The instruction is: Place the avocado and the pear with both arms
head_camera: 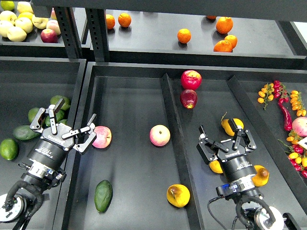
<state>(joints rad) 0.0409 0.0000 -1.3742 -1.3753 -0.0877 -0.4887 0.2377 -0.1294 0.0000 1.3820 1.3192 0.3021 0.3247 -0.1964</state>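
The dark green avocado point(103, 195) lies near the front of the middle tray point(129, 105). The golden pear point(178, 195) with a dark blotch lies to its right in the same tray, against the divider point(173, 129). My left gripper point(67, 125) is open over the wall between the left and middle trays, up and left of the avocado, with nothing between its fingers. My right gripper point(225, 138) is open over the right tray, up and right of the pear, holding nothing.
Two pink apples point(101, 136) point(159, 135) lie in the middle tray. Red apples point(191, 79) and yellow pears point(230, 125) point(261, 176) are in the right tray. Lighter avocados point(8, 148) fill the left tray. Peppers point(285, 115) lie far right, oranges point(183, 35) on the shelf behind.
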